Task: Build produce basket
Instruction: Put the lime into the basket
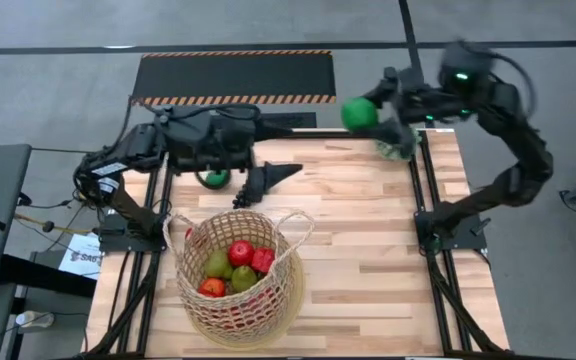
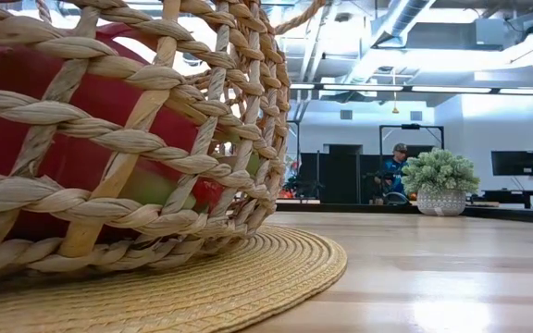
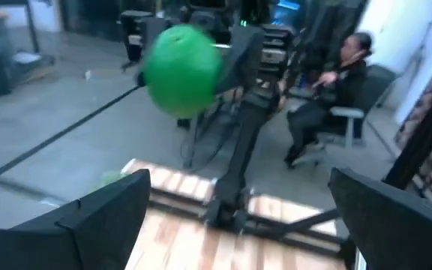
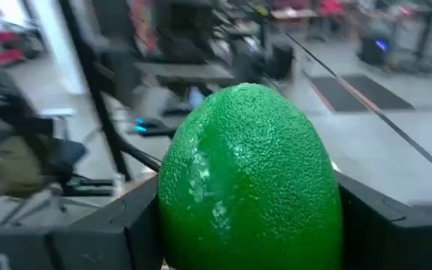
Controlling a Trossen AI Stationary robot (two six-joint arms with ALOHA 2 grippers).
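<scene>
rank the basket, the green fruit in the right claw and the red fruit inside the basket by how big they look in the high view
1. Wicker basket, by far the largest.
2. Green lime, held in the right claw above the table's far edge; being raised nearer the camera may enlarge it.
3. Red fruit in the basket, clearly smaller.

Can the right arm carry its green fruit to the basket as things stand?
Probably yes. The right claw grips the green fruit above the table's far edge; the basket sits open-topped, but the left claw hangs behind it, close to the direct path.

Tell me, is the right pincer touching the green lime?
Touching. The right wrist view shows the lime pressed between both fingers of the right pincer, with no gap on either side. The high view shows it held above the table's far edge.
</scene>
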